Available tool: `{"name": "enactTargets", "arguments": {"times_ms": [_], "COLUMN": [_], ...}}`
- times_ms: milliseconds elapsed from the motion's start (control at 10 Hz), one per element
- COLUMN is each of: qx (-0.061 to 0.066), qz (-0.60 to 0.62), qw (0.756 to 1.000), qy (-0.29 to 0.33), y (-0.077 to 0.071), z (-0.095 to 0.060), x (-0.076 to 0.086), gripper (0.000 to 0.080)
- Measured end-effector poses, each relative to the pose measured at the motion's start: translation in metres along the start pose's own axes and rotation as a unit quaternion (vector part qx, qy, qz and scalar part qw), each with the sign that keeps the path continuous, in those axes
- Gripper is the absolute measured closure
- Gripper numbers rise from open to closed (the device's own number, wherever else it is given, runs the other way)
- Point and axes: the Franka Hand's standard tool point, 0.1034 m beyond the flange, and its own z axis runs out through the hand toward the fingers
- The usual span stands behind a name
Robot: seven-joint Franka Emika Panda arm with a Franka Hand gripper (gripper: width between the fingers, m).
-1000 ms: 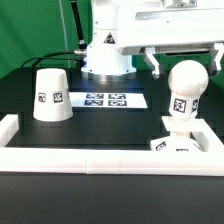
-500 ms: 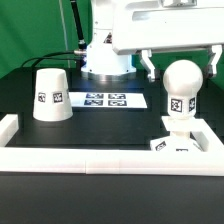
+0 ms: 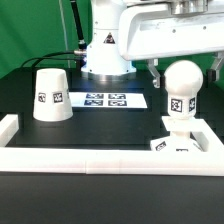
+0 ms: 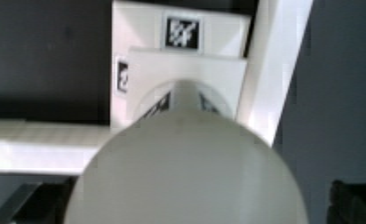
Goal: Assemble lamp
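The round white bulb point(image 3: 181, 87) stands upright on its stem on the small square base block point(image 3: 170, 145) at the exterior view's right, by the corner of the rail. My gripper point(image 3: 186, 72) is open, with one finger point(image 3: 157, 72) on each side of the bulb's top and not touching it. In the wrist view the bulb point(image 4: 183, 160) fills the middle, with dark fingers point(image 4: 34, 205) at both sides and the tagged base block point(image 4: 183, 32) beyond. The conical shade point(image 3: 52, 95) stands mouth down at the exterior view's left, away from the gripper.
The marker board point(image 3: 105, 99) lies flat between the shade and the bulb. A long white border rail point(image 3: 100, 158) runs along the front, with raised ends at both sides. The arm's white base point(image 3: 105, 55) stands behind the board.
The gripper has come down slightly, and its open fingers still flank the bulb's top. The bulb has shifted slightly towards the exterior view's left; the base and shade have not moved.
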Motion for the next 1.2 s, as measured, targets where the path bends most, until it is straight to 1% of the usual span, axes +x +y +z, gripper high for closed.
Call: {"name": "enactTargets", "arguments": {"times_ms": [200, 500, 600, 1000, 1100, 1200], "qx": [0.001, 0.0, 0.0, 0.0, 0.002, 0.003], "qz": [0.0, 0.0, 0.0, 0.004, 0.024, 0.094], "qw": [1.0, 1.0, 1.0, 1.0, 1.0, 0.996], "qy": [-0.015, -0.01, -0.009, -0.009, -0.009, -0.009], "y": [0.0026, 0.0045, 0.0045, 0.0044, 0.004, 0.0033], "z": [0.0013, 0.0038, 0.0042, 0.0042, 0.0044, 0.0046], "x": [0.0006, 0.0004, 0.0004, 0.0005, 0.0006, 0.0009], "gripper": [0.0101, 0.0101, 0.0221, 0.0222, 0.0222, 0.0222]}}
